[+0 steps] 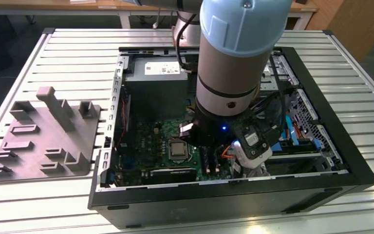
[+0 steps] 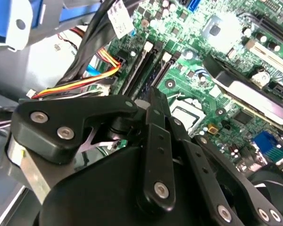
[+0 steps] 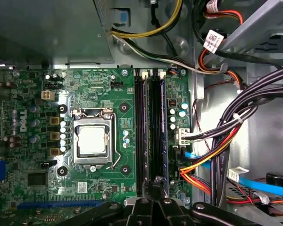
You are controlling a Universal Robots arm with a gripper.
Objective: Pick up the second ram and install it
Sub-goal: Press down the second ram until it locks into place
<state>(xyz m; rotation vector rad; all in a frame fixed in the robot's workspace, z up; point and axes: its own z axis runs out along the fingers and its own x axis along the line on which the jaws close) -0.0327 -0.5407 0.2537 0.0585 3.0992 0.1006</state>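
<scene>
**Currently: arm reaching into the open computer case above the memory slots**

The grey and pale blue robot arm (image 1: 239,58) is reaching down into the open black computer case (image 1: 239,204), which is lying on the slatted white metal table (image 1: 64,48). The black linkage hand (image 3: 155,186) is hanging directly over the long black memory slots (image 3: 151,127) of the green motherboard (image 3: 94,89), just beside the square silver processor socket (image 3: 92,140). In the first wrist view, the fingertips are sitting close together at the near end of the slots. In the second wrist view, the black fingers (image 2: 158,141) are standing edge-on in front of the same slots (image 2: 146,66). The hand is shut and pinching nothing; the second ram cannot be made out between the fingers or told apart within the slots.

On the exterior view's left, the big grey slotted plastic holder block (image 1: 44,136) is resting on the table, well apart from the arm. Bundled black, yellow, orange and blue cables (image 3: 226,141) are running beside the motherboard.
</scene>
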